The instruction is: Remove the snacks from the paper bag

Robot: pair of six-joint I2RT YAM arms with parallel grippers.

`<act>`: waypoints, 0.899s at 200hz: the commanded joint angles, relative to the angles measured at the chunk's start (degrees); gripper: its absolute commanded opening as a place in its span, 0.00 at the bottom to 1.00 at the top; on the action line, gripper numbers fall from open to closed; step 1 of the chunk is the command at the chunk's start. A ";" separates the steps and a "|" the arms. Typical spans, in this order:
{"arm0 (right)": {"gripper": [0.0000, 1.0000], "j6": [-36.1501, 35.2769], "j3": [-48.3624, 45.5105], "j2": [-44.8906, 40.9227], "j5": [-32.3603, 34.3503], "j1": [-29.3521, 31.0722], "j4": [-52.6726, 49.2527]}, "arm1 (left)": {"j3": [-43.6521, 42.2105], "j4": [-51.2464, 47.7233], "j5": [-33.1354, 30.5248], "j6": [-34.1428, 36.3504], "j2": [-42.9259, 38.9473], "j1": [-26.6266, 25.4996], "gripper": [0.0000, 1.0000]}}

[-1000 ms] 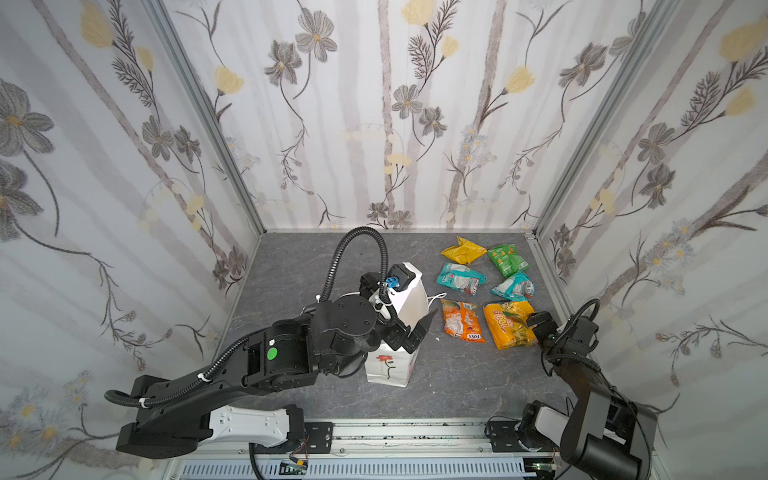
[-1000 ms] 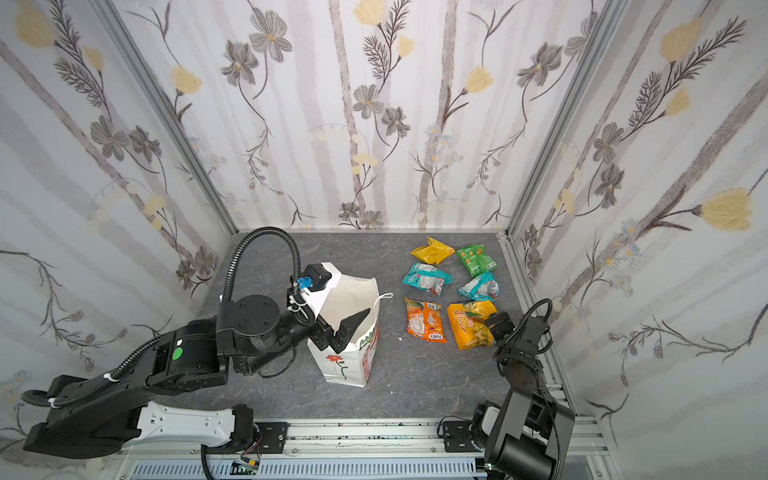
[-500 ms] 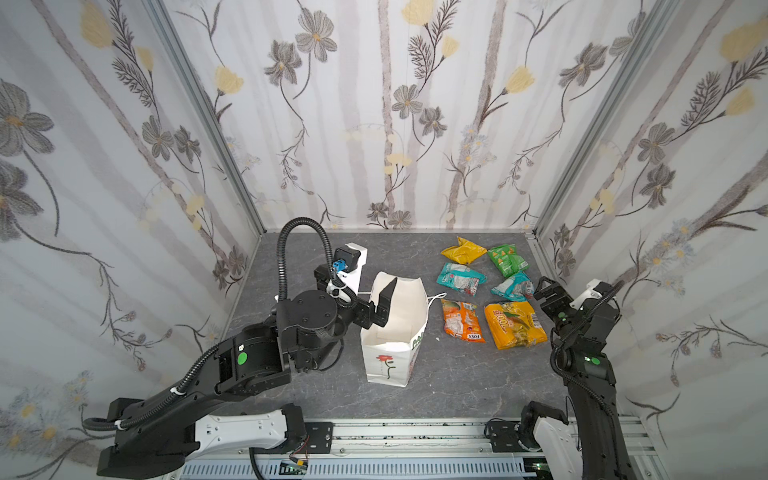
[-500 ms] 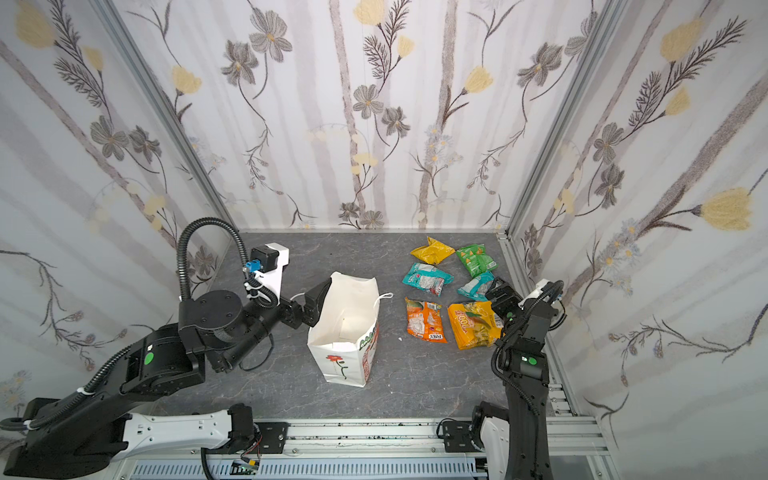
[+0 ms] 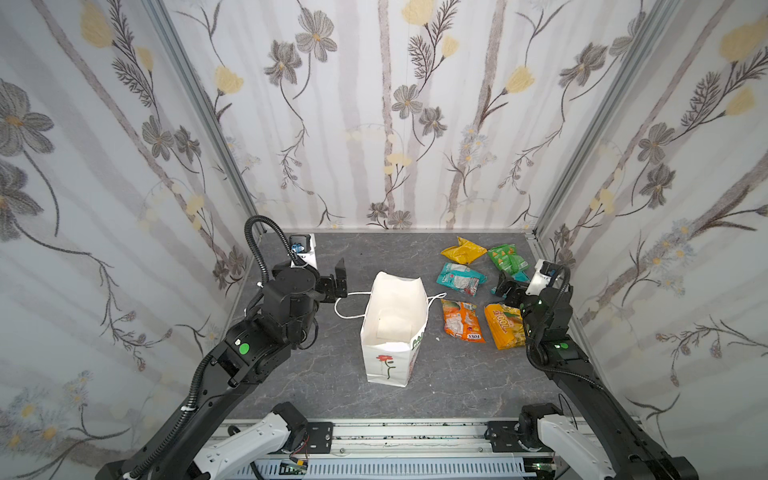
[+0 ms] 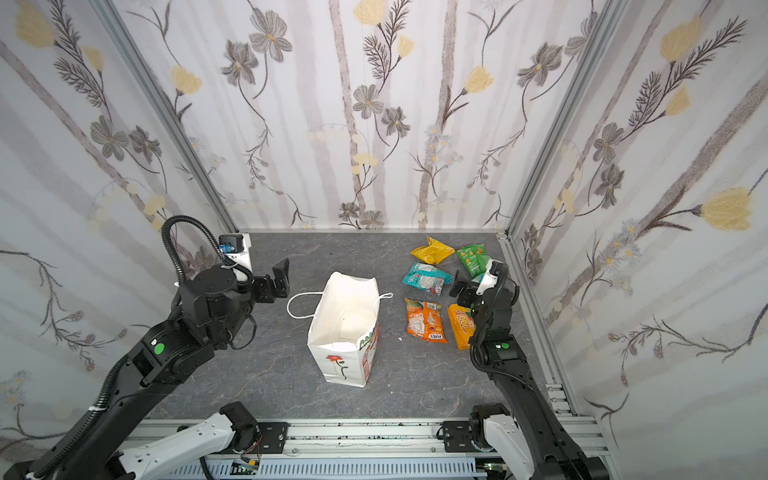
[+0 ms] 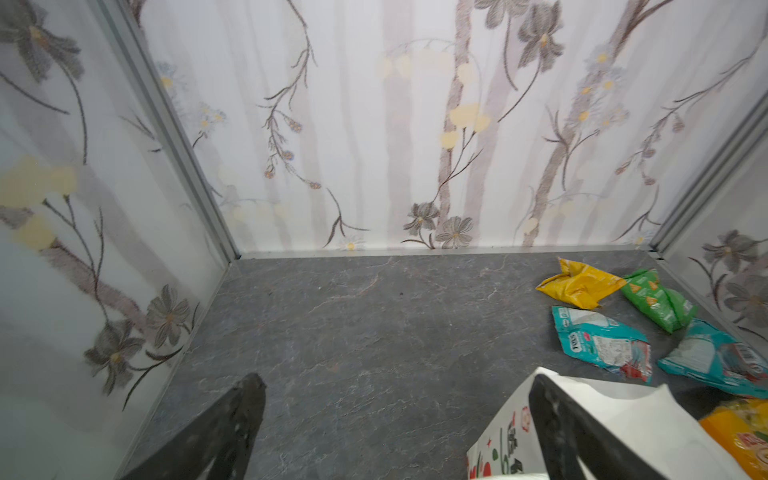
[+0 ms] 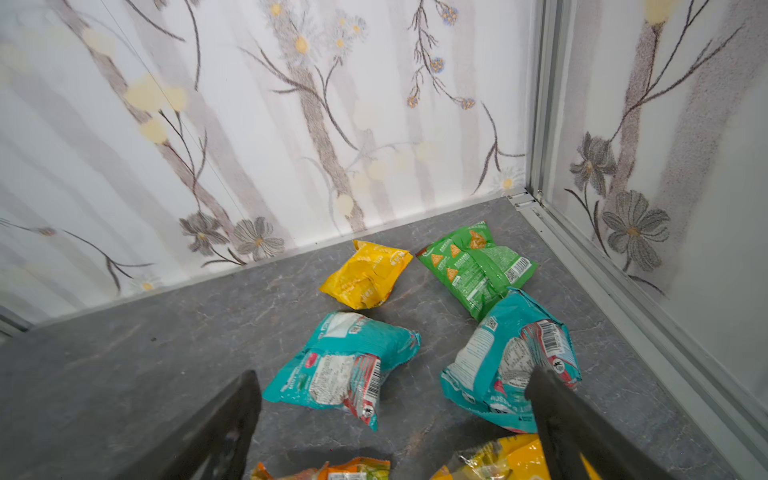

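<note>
The white paper bag (image 5: 392,328) (image 6: 345,328) stands upright mid-table, mouth open, with only white paper showing inside. Six snacks lie on the table right of it: yellow (image 5: 463,250) (image 8: 365,274), green (image 5: 505,258) (image 8: 473,266), teal (image 5: 459,282) (image 8: 340,361), a second teal (image 8: 503,357), and two orange (image 5: 461,320) (image 5: 503,326). My left gripper (image 5: 337,282) (image 7: 395,380) hangs open just left of the bag's rim (image 7: 644,415), holding nothing. My right gripper (image 5: 505,286) (image 8: 392,376) is open above the teal packets, holding nothing.
Floral-papered walls close in the grey table (image 5: 316,374) at the back and on both sides. A metal rail (image 5: 407,432) runs along the front edge. The bag's white cord handle (image 5: 349,305) loops out toward the left gripper.
My left gripper drew back leftward from the bag's mouth and now stands clear of it. My right gripper rose from beside the orange packets and now hovers over the teal ones.
</note>
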 commanded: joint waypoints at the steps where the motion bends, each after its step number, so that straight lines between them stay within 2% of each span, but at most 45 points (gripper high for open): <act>1: 0.99 -9.11 -4.48 3.13 4.95 0.47 16.34 | -3.32 0.75 6.33 -3.24 -0.50 6.66 1.00; 25: 1.00 -11.44 -7.95 9.66 5.84 0.47 24.51 | -10.08 4.59 8.51 -6.43 -1.57 12.91 1.00; 54: 0.99 -12.90 -9.67 19.00 5.44 0.51 36.56 | -20.01 10.89 6.19 -9.42 -3.81 18.58 1.00; 64: 1.00 -14.30 -7.42 19.86 4.54 0.60 33.28 | -23.36 13.47 5.57 -9.76 -4.95 20.04 1.00; 69: 0.99 -15.73 -7.44 20.55 4.70 0.64 34.99 | -25.02 14.87 4.95 -9.77 -5.51 20.60 1.00; 77: 0.99 -17.02 -9.22 21.76 4.92 0.46 41.00 | -27.66 17.45 3.93 -8.84 -6.14 21.36 1.00; 88: 1.00 -15.07 -11.77 24.11 6.56 -0.89 48.52 | -31.31 21.40 1.78 -6.98 -7.00 21.83 1.00; 97: 1.00 -13.27 -12.24 22.64 2.70 -2.98 46.08 | -34.09 24.44 -0.22 -5.17 -7.18 21.87 1.00; 104: 1.00 -12.38 -14.35 23.03 -0.35 -4.44 48.37 | -36.09 26.47 -1.70 -3.71 -7.17 21.86 1.00; 115: 1.00 -11.97 -18.44 26.71 -1.31 -5.29 63.09 | -39.17 29.51 -4.08 -1.77 -6.94 22.05 1.00; 127: 1.00 -12.69 -17.14 23.36 -4.67 -5.60 55.00 | -42.82 33.79 -4.67 0.75 -6.78 22.31 1.00; 139: 1.00 -13.69 -17.43 26.00 -7.31 -5.60 59.78 | -46.50 39.29 -4.44 3.51 -6.65 22.52 1.00; 157: 1.00 -11.95 -16.06 24.47 -3.53 -5.76 54.58 | -50.84 46.62 -3.70 7.27 -5.48 23.49 1.00; 180: 1.00 -11.32 -17.64 25.18 -1.27 -5.78 58.86 | -53.80 54.20 1.38 8.88 -0.94 27.52 1.00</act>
